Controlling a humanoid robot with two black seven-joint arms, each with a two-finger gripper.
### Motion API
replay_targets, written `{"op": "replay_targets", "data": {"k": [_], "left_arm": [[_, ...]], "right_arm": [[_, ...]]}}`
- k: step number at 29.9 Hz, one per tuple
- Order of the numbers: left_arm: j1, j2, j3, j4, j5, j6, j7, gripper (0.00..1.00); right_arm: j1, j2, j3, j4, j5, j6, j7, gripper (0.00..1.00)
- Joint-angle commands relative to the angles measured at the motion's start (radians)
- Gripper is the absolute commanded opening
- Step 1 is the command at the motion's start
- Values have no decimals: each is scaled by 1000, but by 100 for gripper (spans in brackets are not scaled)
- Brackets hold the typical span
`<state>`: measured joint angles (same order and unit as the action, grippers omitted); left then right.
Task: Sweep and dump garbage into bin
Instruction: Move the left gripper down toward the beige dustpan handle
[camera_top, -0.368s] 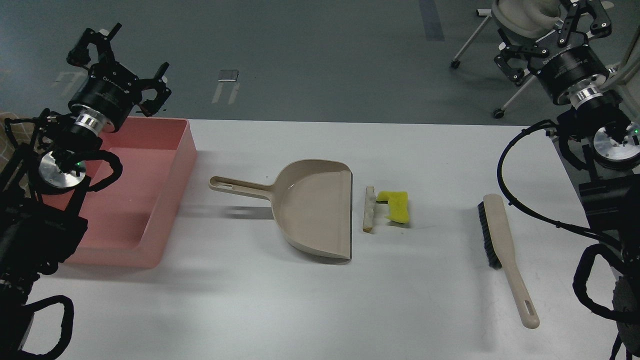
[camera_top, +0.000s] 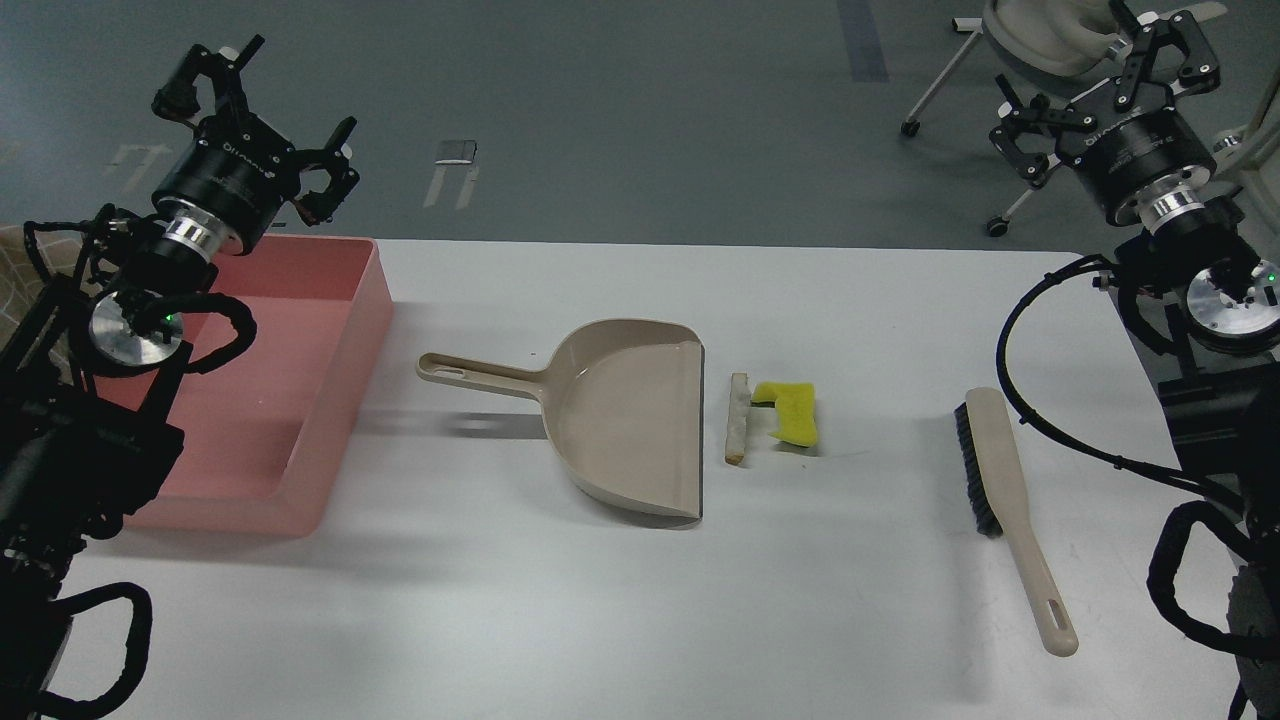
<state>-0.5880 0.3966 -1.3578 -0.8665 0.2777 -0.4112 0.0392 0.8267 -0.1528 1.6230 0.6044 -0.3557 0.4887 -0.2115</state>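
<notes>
Nothing is swept yet: the garbage (camera_top: 770, 415), a yellow sponge piece with a dark green edge and a thin pale bread-like slice, lies on the white surface (camera_top: 850, 320) just beside the dustpan (camera_top: 625, 415) mouth. The brush (camera_top: 1005, 500) lies untouched and the pink bin (camera_top: 345, 345) holds nothing. Both the left hand (camera_top: 262, 115) and right hand (camera_top: 1105, 85) hang raised, fingers spread, holding nothing.

sponge piece (camera_top: 790, 412): yellow with a dark green side, lay flat on the white table near the middle.
bread slice (camera_top: 738, 432): thin, whitish-tan, lay flat just left of the sponge piece, pointing away from the robot.
bin (camera_top: 330, 400): big pink tray with low walls, sat upright at the table's left end, well apart from both scraps.
</notes>
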Motion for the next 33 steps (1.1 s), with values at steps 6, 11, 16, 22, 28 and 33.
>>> {"op": "replay_targets", "data": {"k": [6, 11, 16, 22, 28, 33], "left_arm": [[-61, 5, 58, 7, 50, 25, -9, 98], [-87, 1, 57, 12, 175, 26, -10, 98], [-93, -28, 57, 15, 173, 26, -38, 98], [-102, -61, 58, 15, 182, 93, -99, 98], [-113, -61, 57, 23, 173, 121, -101, 98], [-113, -58, 62, 47, 175, 127, -84, 98]], "right_arm": [[9, -39, -3, -20, -2, 0, -2, 100], [11, -42, -20, -23, -3, 0, -2, 100], [11, -50, -20, -22, -3, 0, -2, 100], [11, -59, -18, -14, -3, 0, -2, 100], [2, -59, -20, -8, -2, 0, -2, 100], [-6, -57, -20, -3, -2, 0, -2, 100]]}}
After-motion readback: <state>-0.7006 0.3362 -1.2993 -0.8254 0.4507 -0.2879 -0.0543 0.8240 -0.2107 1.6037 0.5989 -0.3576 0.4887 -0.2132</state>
